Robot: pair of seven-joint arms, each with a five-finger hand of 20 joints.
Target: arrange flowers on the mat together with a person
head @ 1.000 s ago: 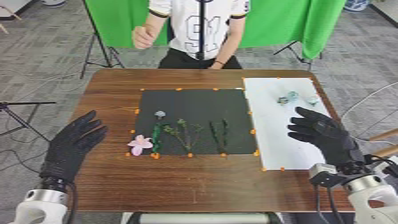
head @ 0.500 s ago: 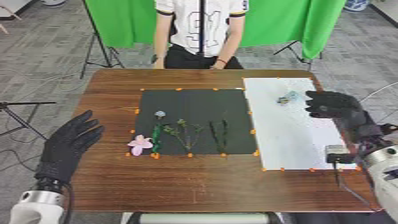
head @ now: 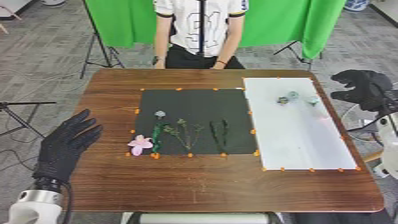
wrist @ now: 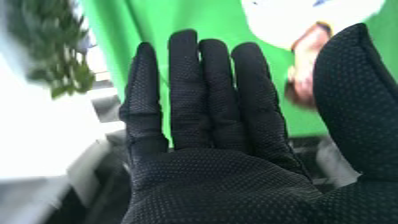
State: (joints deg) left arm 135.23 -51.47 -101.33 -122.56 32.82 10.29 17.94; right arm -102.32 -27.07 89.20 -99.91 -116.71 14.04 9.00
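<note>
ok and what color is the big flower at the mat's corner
Pink, clearest in the head view.

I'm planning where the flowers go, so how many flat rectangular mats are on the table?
2. A black rectangular mat near the middle of the brown wooden table, and a white rectangular mat along the table's right side.

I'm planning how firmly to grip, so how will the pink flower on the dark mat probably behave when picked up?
The pink flower looks light, with thin petals that would probably bend or crease under a firm pinch. Its wide, spread shape suggests it is unlikely to roll, though a push might slide or turn it on the flat dark mat.
</note>
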